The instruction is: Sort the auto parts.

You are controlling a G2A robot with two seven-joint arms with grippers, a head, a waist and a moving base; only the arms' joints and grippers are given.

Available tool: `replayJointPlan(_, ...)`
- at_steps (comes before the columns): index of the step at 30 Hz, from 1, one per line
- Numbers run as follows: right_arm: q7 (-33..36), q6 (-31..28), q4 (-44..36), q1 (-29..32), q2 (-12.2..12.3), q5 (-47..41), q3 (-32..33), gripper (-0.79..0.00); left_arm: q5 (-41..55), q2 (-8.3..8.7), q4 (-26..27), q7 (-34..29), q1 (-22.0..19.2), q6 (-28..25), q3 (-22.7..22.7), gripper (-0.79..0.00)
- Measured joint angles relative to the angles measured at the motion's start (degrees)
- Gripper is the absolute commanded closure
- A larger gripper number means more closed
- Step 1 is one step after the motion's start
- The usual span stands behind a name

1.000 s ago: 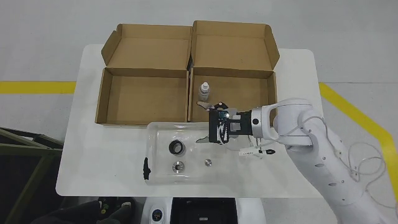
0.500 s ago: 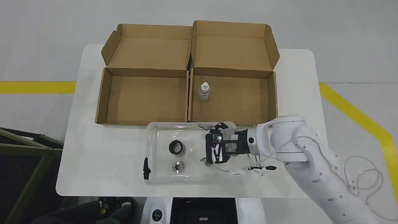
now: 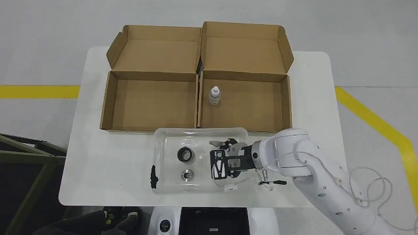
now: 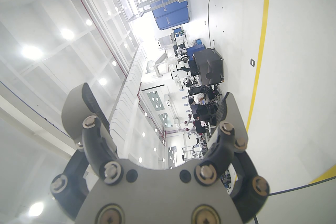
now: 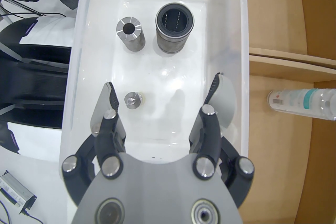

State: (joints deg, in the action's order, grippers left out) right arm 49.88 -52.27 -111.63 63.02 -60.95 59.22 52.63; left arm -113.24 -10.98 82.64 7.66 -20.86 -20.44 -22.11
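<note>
Clear plastic makes the tub (image 3: pixel 160 150) that stands at the near edge of the white bench (image 3: pixel 307 72), and the auto parts lie inside it. In the right wrist view I can count three metal parts on the bottom of the tub (image 5: pixel 244 25): a thick cylinder with a black ring (image 5: pixel 174 28) standing on its end, a thinner steel sleeve (image 5: pixel 131 36) just beside it and also upright, and a small round piece (image 5: pixel 133 100) apart from these two. The right pincer (image 5: pixel 163 80) is over the inside of the tub with its jaws spread wide and nothing between them; the small round piece sits close to one of its fingers, but I cannot tell if they touch. From the top view the right pincer (image 3: pixel 217 163) is over the right half of the tub, while the thick cylinder (image 3: pixel 187 154) and the sleeve (image 3: pixel 188 175) are in the left half. Behind the tub two open cardboard boxes stand side by side, the left box (image 3: pixel 150 101) and the right box (image 3: pixel 255 104). A small bottle (image 3: pixel 214 95) stands in the right box, near the wall that it shares with the left one. The left pincer (image 4: pixel 156 93) points away into the hall, its jaws also wide and holding nothing
</note>
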Motion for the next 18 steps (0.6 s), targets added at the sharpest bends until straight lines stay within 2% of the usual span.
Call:
replayJointPlan(11, 2.74, 0.66, 1.34, -1.08, 0.15, -0.21, -3.51, -0.582, 0.0, 0.0, 0.0, 0.0, 0.0, 0.0, 0.0, -0.785)
replayJointPlan(18, 4.97, 2.84, 2.63, -3.59, 0.13, 2.56, -8.53, -0.545, 0.0, 0.0, 0.0, 0.0, 0.0, 0.0, 0.0, -0.785)
